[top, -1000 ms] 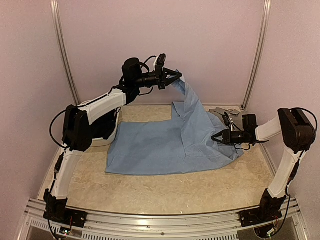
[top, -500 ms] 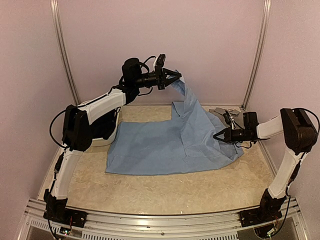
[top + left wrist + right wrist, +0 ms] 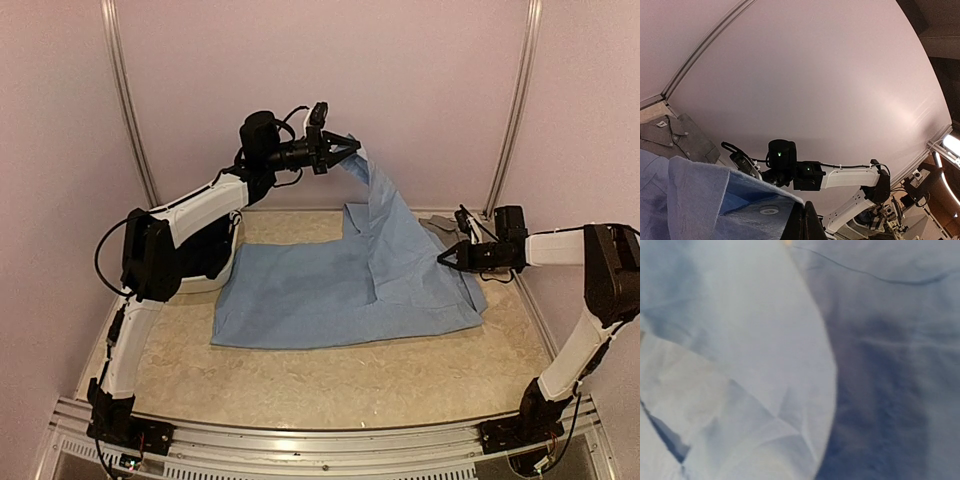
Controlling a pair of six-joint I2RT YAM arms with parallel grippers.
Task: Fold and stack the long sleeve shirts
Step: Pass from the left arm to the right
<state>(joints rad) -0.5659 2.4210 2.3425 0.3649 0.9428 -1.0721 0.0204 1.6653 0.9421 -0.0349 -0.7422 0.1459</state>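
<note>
The light blue long sleeve shirt (image 3: 330, 290) lies spread across the middle of the table. One corner of it is pulled up high toward the back wall. My left gripper (image 3: 352, 152) is shut on that raised corner; in the left wrist view the jaws (image 3: 804, 226) pinch the cloth's edge (image 3: 705, 200). My right gripper (image 3: 445, 258) is shut on the shirt's right side, low over the table. The right wrist view shows only pale blue cloth (image 3: 765, 340) up close, with the fingers hidden. A grey shirt (image 3: 440, 222) lies crumpled at the back right, also visible as a folded grey collar (image 3: 675, 137).
A white tub (image 3: 215, 268) stands at the left behind my left arm. Walls with metal rails (image 3: 505, 110) close in the back and sides. The beige tabletop (image 3: 350, 385) shows in front of the shirt.
My right gripper has shut on the shirt's right side and moved back and to the right, tugging the cloth. The left gripper has shifted slightly, still holding the raised corner.
</note>
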